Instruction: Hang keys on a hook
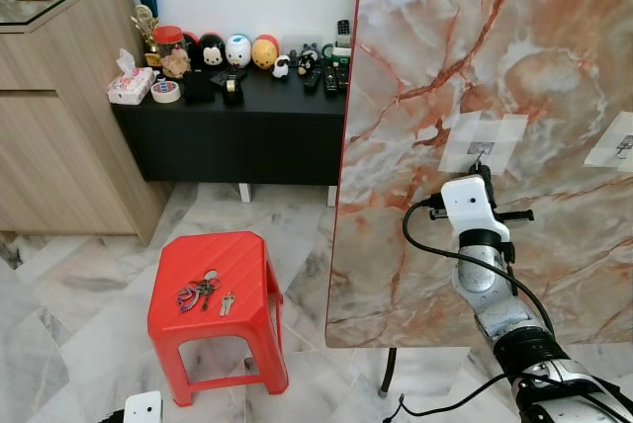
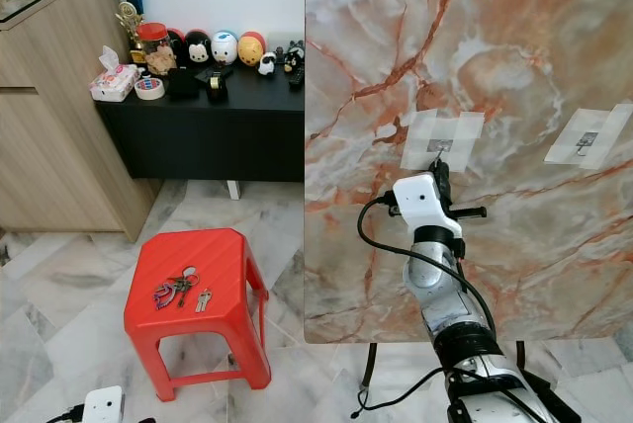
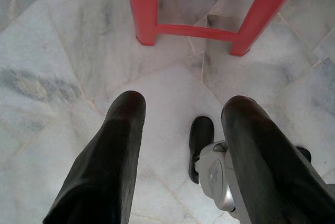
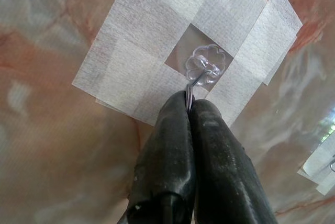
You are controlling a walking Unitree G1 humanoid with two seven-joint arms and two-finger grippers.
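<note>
Black console (image 1: 237,126) – toy figures (image 1: 237,50), tissue box (image 1: 130,85); wooden cabinet (image 1: 59,117).

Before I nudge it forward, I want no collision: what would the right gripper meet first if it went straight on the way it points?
The right gripper, fingers shut on the thin metal hook, points at its clear mount taped to the marbled board. It would meet that mount almost at once, then the board behind it.

Red stool (image 1: 247,255) on marble floor (image 1: 59,324), keys (image 1: 203,292) atop.
</note>
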